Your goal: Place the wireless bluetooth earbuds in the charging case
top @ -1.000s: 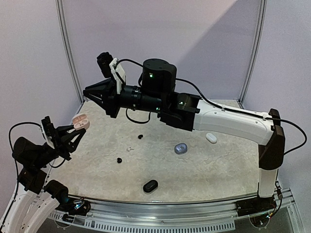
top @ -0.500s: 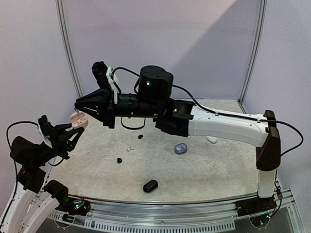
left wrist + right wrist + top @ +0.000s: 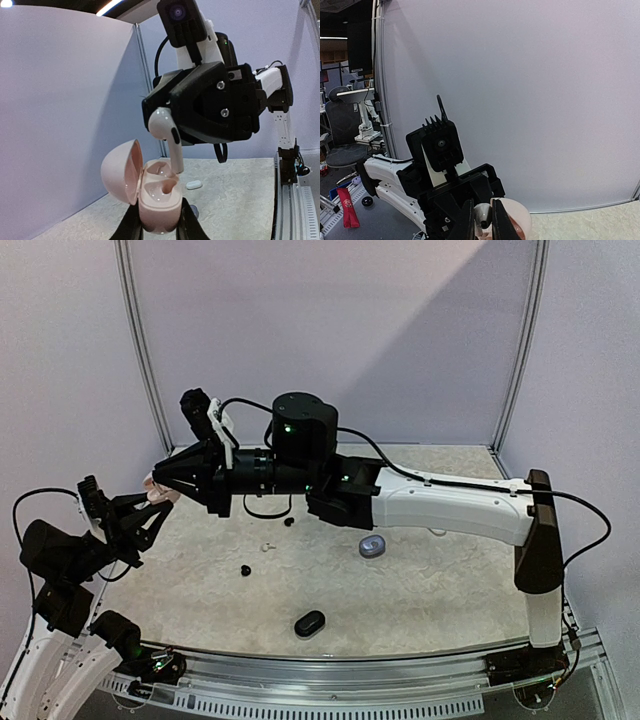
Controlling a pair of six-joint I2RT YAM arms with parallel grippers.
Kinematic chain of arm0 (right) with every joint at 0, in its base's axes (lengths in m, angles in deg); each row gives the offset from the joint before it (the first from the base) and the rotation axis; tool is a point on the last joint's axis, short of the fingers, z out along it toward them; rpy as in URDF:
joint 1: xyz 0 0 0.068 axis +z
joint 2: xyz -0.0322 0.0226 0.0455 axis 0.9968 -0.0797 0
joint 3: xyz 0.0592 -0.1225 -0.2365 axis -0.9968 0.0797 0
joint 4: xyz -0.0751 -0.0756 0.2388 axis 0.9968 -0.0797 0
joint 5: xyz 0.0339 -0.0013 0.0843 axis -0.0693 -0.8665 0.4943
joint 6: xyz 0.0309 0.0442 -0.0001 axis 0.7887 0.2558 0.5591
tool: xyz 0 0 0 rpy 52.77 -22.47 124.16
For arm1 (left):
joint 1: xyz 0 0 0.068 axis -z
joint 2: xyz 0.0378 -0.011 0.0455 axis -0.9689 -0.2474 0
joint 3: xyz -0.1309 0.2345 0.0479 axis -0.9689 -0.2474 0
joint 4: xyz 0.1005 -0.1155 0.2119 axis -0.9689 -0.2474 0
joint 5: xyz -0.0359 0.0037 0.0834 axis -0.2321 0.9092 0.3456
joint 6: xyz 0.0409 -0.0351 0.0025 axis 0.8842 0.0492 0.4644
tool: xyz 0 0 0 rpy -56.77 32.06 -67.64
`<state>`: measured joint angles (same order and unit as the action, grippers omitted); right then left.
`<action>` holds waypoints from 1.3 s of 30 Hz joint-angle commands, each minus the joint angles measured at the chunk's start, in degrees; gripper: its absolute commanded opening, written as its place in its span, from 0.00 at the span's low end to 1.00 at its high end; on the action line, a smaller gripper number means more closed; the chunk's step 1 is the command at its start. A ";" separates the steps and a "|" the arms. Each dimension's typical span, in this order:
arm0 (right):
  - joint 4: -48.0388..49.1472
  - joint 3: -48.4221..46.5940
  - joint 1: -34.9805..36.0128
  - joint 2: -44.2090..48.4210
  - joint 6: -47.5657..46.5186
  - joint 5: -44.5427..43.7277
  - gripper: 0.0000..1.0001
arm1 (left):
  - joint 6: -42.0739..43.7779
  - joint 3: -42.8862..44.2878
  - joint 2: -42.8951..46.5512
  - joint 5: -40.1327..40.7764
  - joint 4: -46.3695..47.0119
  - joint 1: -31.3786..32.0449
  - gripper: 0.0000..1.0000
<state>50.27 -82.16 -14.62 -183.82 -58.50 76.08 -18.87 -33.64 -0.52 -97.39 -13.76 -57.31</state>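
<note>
The fingers (image 3: 131,227) of the left gripper (image 3: 159,222) are clamped on the lower body of the pink charging case (image 3: 155,200), one finger at each side. The case stands upright with its lid swung open toward 9 o'clock in the left wrist view, and both inner sockets are bare.

The fingers (image 3: 468,222) of the right gripper (image 3: 483,222) are pinched on the head of a pale earbud (image 3: 167,135). Its stem points down, and the stem's tip is at the mouth of the case's far socket. Whether the tip touches the case cannot be told.

In the top view the two grippers meet tip to tip above the table (image 3: 430,590), near its 9 o'clock edge. The right arm stretches across from 3 o'clock, and the left arm rises from 7 o'clock.

On the table lie:
- a black earbud (image 3: 246,570) and a small white earbud (image 3: 266,547), left of centre
- a second black earbud (image 3: 289,522), toward 1 o'clock of the white one
- a grey-blue case (image 3: 372,547), near the centre
- a black case (image 3: 310,623), toward 6 o'clock
- a white case (image 3: 194,184), which shows beyond the pink one in the left wrist view
</note>
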 commanded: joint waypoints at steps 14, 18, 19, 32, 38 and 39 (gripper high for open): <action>1.31 1.92 -1.43 -0.89 3.33 -0.17 0.00 | -2.43 1.32 -0.18 0.26 0.48 0.42 0.00; 1.46 2.25 -1.43 -1.06 3.36 -0.57 0.00 | -3.57 1.52 -0.42 1.01 1.15 0.37 0.00; 1.39 2.28 -1.52 -1.11 3.22 -0.61 0.00 | -3.54 1.48 -0.49 0.76 1.13 0.40 0.00; 0.49 3.25 -1.52 -2.16 2.54 -1.19 0.22 | -3.82 1.87 -0.45 1.02 1.29 0.38 0.00; -1.41 2.68 -1.78 -1.43 1.00 -2.12 0.36 | -5.08 1.44 -0.31 2.06 0.54 0.40 0.00; -1.69 2.70 -2.07 -0.77 0.89 -2.49 0.37 | -5.79 1.20 -0.28 2.80 0.16 0.36 0.00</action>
<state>51.67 -79.78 -15.76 -184.13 -56.64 75.47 -22.83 -33.26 -0.69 -95.91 -13.93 -57.11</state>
